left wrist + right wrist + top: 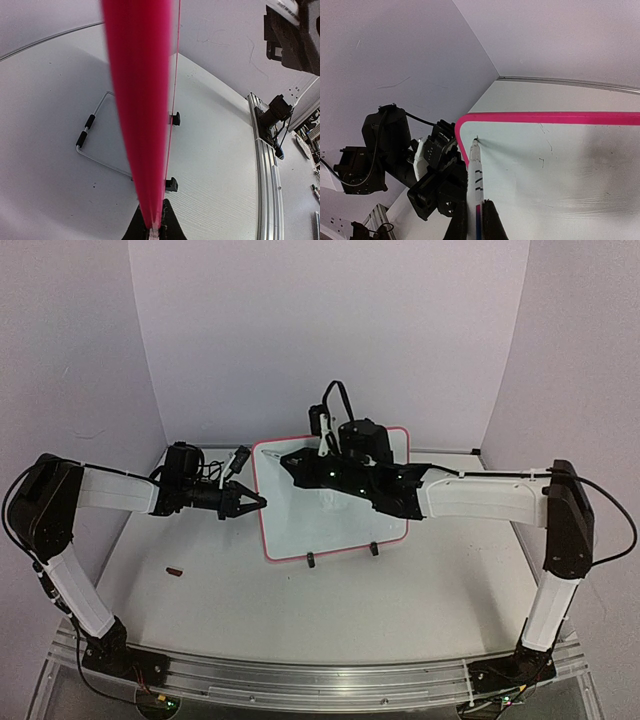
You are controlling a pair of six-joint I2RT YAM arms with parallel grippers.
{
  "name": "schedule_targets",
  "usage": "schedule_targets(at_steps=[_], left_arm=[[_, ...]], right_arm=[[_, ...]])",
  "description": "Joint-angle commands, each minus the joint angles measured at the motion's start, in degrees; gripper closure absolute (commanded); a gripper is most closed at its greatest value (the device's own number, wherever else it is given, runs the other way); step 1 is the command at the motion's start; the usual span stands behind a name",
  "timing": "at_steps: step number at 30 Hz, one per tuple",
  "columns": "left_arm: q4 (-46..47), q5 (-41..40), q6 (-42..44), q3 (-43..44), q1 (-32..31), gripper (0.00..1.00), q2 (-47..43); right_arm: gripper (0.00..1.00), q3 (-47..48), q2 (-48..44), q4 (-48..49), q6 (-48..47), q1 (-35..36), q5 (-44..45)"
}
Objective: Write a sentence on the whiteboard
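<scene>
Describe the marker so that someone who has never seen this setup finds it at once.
Find the pink-bordered whiteboard propped at the scene's centre. At its rounded corner beside the left gripper, the right gripper holds the marker, tip at the white surface. It is the only slim white stick with dark lettering among black gripper parts.

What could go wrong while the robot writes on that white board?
The marker has its tip by the pink corner of the whiteboard, so a stroke might slip off the edge. The board stands on a thin wire stand and the left end effector pinches only one edge; hard pressing could rock it. The right end effector works close to the left one, so they might bump.
</scene>
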Motion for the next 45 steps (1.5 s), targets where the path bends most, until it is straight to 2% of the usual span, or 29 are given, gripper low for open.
schedule_targets(at_steps=[1,15,32,45], left_arm=[[-0.64,-3.94,2.12,-0.48,-0.49,1.0,-0.23],[-0.84,-4.49,2.27,-0.55,-0.42,1.0,-0.54],[-0.76,-4.87,2.3,-0.66,-0.44,1.0,-0.53],[-0.75,-4.96,2.29,-0.66,-0.44,1.0,-0.61]], right_arm=[[1.0,3.27,1.64,-0.86,0.07,0.07,-0.33],[1.0,2.08,1.72,-3.86,0.69,0.14,-0.98],[1.0,-4.79,-4.86,-2.38,-0.14,0.13,6.81],[1.0,-3.75,-2.77,-5.24,0.51,0.27,0.74]])
